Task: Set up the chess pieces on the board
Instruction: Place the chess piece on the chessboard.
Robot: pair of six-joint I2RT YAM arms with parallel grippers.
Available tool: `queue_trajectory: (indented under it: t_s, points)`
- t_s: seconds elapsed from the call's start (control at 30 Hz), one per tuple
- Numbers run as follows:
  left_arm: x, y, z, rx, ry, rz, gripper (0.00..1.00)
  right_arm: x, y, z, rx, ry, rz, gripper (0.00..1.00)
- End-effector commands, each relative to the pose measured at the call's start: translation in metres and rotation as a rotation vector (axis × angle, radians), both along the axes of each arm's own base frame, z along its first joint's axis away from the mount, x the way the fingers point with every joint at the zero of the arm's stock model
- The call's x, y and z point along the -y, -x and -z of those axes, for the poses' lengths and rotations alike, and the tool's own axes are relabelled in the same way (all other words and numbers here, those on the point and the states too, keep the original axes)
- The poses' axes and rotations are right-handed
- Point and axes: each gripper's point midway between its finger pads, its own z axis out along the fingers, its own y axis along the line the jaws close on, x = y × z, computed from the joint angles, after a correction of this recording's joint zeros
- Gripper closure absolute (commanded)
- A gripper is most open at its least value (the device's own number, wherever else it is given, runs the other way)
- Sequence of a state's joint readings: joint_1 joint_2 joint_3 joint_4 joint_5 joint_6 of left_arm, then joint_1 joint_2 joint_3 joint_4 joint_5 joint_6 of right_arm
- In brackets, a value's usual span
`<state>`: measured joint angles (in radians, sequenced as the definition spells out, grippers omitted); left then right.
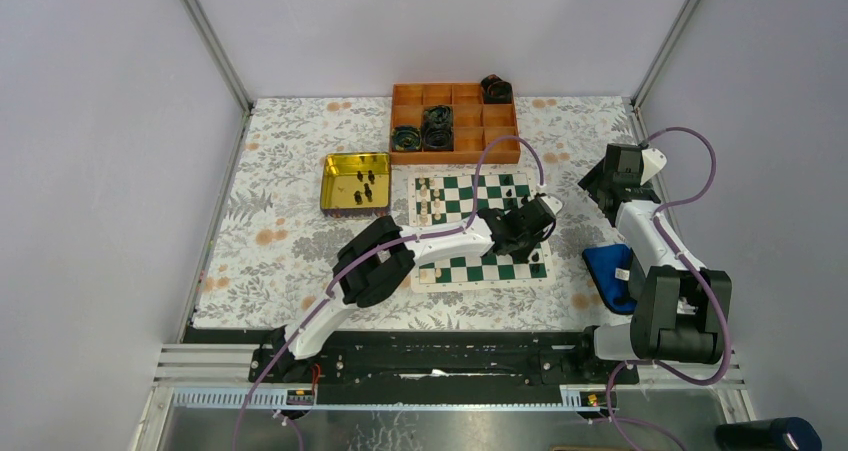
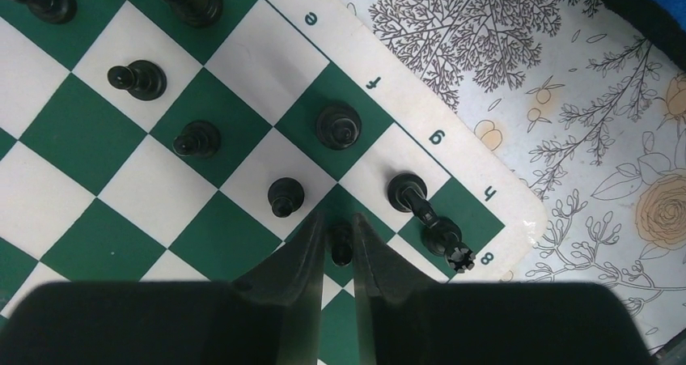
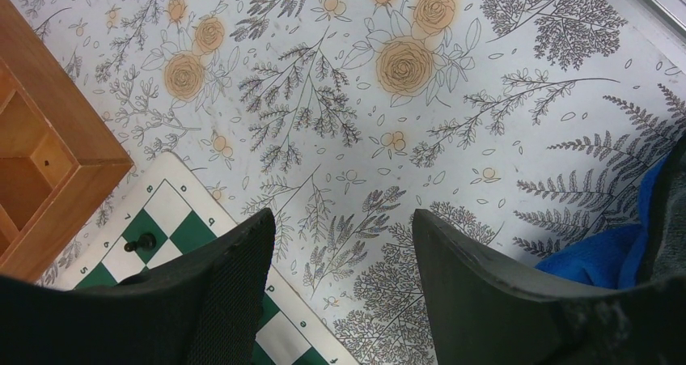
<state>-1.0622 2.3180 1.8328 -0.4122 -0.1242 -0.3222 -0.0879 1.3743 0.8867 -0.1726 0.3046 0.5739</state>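
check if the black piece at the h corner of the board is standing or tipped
Standing. The black piece stands upright on the corner square of the board, and the pieces beside it stand upright too.

Robotics lab test cell: table (image 1: 290, 221) under a floral cloth, boxed in by plain pale panels (image 1: 100, 151) on aluminium frame posts (image 1: 212, 41), with two white-and-black arms (image 1: 430, 243) bolted to a slotted rail (image 1: 430, 361) and purple cables (image 1: 700, 171) looped alongside.
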Motion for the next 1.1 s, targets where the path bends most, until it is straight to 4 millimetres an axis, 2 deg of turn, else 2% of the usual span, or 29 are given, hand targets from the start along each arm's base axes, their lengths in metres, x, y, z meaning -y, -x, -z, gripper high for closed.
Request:
queue_trajectory:
  t_s: [0.0,1.07]
  points:
    - [0.001,-0.008,-0.020,0.041,0.034,-0.026,0.75,0.003,-0.009,-0.014,0.057,0.003,0.010,0.30]
    - [-0.005,-0.008,-0.037,0.065,0.049,-0.046,0.62,0.003,-0.005,-0.016,0.057,0.009,0.004,0.30]
